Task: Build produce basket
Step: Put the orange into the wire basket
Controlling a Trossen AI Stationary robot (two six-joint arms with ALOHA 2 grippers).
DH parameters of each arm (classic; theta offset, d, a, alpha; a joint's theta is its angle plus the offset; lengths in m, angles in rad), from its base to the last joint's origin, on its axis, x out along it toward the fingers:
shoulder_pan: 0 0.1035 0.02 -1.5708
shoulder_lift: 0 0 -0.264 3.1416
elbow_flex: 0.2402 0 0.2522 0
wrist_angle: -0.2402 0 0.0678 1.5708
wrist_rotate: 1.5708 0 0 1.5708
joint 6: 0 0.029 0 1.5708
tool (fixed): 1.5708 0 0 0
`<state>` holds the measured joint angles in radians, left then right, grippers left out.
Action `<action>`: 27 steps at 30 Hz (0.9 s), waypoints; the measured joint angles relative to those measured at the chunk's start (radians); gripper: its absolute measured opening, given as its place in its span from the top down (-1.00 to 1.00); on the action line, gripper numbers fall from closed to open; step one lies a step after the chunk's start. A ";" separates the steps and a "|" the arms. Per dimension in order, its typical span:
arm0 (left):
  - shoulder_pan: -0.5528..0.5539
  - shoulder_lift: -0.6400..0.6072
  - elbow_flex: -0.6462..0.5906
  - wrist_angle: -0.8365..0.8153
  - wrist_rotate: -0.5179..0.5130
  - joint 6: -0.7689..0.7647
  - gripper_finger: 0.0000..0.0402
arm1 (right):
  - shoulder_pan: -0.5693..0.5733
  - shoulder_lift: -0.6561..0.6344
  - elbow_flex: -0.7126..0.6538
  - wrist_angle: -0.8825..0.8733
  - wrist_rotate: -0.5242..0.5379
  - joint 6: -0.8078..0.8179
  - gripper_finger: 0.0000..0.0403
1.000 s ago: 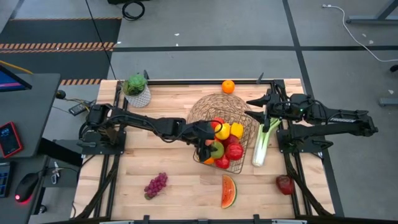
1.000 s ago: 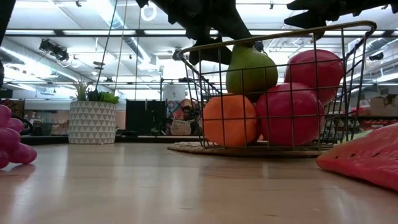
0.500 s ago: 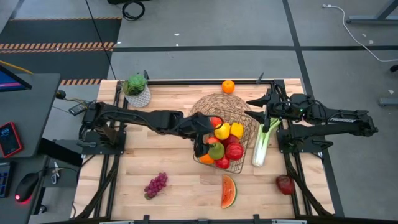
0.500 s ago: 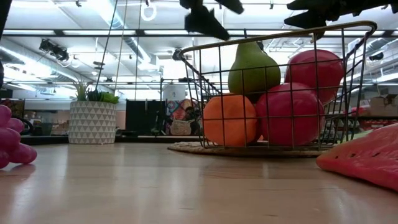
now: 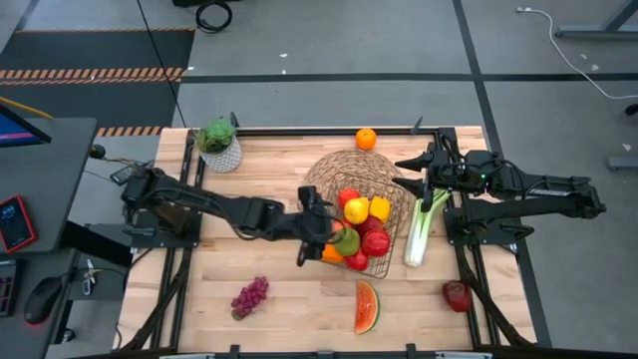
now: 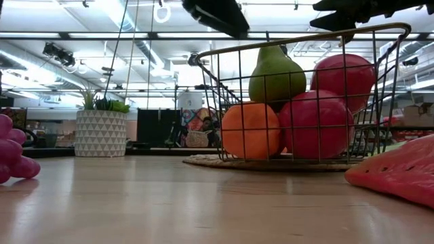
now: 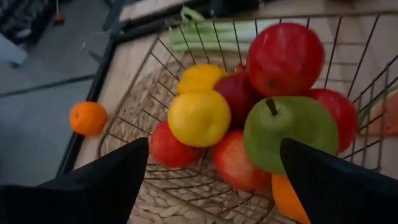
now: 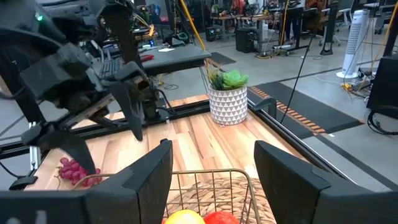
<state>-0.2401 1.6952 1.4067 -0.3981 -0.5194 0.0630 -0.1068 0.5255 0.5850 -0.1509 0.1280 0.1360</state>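
Observation:
The wire basket (image 5: 384, 261) stands on a round woven mat (image 5: 339, 170) at mid-table. It holds red apples (image 7: 285, 57), yellow pieces (image 7: 199, 117), an orange and a green pear (image 7: 290, 132). The pear sits upright on the fruit beneath it (image 6: 277, 71). My left gripper (image 5: 311, 237) hovers open over the basket's left rim, empty (image 7: 214, 180). My right gripper (image 5: 399, 174) waits at the far right, level, its fingers apart with nothing between them (image 8: 214, 180).
Outside the basket lie a celery stalk (image 5: 424, 227) along its right side, a watermelon slice (image 5: 366, 306), purple grapes (image 5: 249, 296), a red apple (image 5: 457, 295) near the right front and an orange (image 5: 366, 139) at the far edge. A potted plant (image 5: 219, 145) stands far left.
My left gripper has let go of the green pear, opened, risen and drawn back toward the table's left, rolling its wrist as it went. The pear stays in the basket, upright on the other fruit.

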 joint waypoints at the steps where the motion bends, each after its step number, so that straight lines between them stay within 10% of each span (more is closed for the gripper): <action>1: 0.000 -0.023 -0.029 0.030 0.000 0.007 -0.82 | 0.000 0.000 0.000 0.000 0.000 0.000 -0.15; 18: 0.001 -0.485 -0.634 0.721 0.063 0.021 -0.60 | 0.000 0.000 0.000 0.378 0.006 0.023 -0.15; 27: 0.000 -0.550 -0.818 1.119 0.092 0.027 -0.58 | 0.003 0.046 0.001 0.308 -0.120 0.106 -0.15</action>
<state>-0.2398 1.1449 0.5890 0.7213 -0.4275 0.0902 -0.1035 0.5712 0.5859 0.1573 0.0077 0.2424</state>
